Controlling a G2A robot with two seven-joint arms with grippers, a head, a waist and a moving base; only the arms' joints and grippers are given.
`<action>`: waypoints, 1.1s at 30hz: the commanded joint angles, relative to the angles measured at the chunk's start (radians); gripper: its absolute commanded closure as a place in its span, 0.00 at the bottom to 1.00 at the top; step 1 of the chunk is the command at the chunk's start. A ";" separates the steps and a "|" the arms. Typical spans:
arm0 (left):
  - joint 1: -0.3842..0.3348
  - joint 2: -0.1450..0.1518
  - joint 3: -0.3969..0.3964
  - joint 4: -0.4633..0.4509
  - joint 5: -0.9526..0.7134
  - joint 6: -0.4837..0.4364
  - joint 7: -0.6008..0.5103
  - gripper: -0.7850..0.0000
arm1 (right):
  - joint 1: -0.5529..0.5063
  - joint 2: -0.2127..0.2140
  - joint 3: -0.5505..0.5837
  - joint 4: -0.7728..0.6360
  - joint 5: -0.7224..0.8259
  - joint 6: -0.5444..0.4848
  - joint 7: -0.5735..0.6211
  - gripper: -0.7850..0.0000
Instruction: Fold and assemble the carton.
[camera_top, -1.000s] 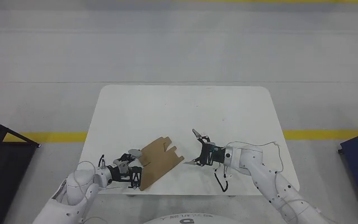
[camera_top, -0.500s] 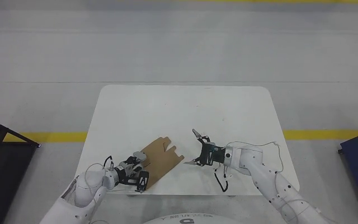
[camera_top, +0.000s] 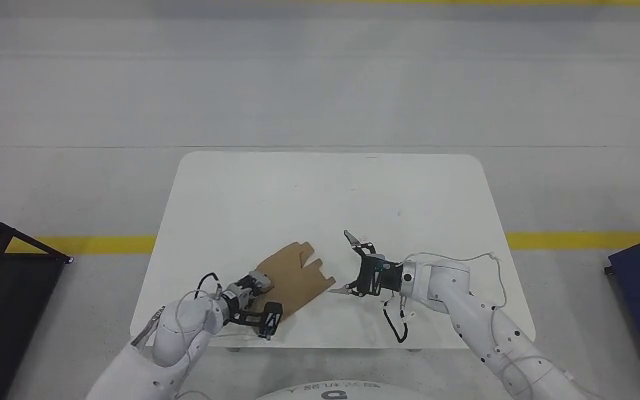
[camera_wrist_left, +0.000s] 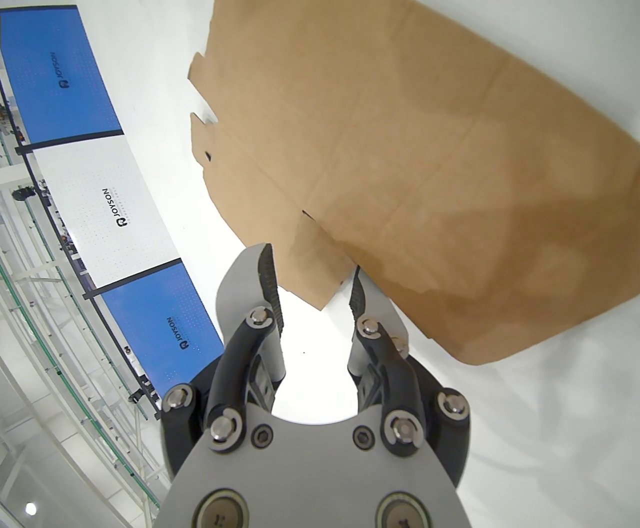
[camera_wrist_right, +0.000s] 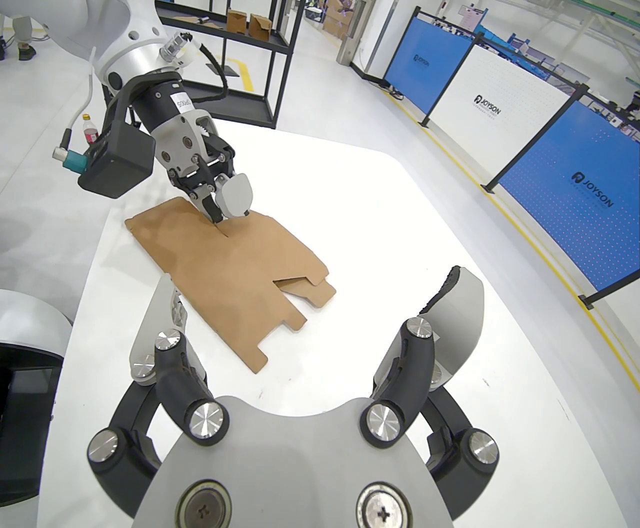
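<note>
1. Brown cardboard lies flat near the front edge of the white bench (camera_top: 330, 190). The carton (camera_top: 293, 279) is unfolded and set at a slant. In the top view it sits between the two arms, with its notched end pointing towards the right jaws.
2. The left wrist view gives the close detail. A pointed flap corner (camera_wrist_left: 320, 287) pokes into the gap between the left jaws, which stand partly open and are not closed on it. One finger (camera_wrist_left: 358, 296) sits right at the edge of the larger sheet; whether it touches cannot be told.
3. The right wrist view shows the same grip from outside. The left jaws tip downward onto the carton's far edge, at a slit between two flaps.
4. The right jaws are spread wide and hold nothing. They hover above bare bench, near the carton's notched end.
5. Beyond the bench, the right wrist view takes in blue and white partition panels (camera_wrist_right: 505, 100) and a black shelf rack (camera_wrist_right: 252, 75) carrying small cardboard boxes (camera_wrist_right: 248, 21). From above, a yellow floor line (camera_top: 80, 243) runs past both sides of the bench.
</note>
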 joint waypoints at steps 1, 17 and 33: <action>-0.011 -0.003 0.016 0.006 -0.001 0.008 -0.016 0.73 | 0.000 0.000 0.000 0.000 0.000 0.000 0.000 0.00; 0.052 0.020 -0.104 0.013 -0.103 0.097 0.056 0.62 | 0.000 0.000 0.000 0.000 0.000 0.000 0.000 0.00; 0.078 0.045 -0.090 0.002 0.027 0.053 0.128 0.00 | 0.000 0.000 0.000 0.000 0.000 0.000 0.000 0.00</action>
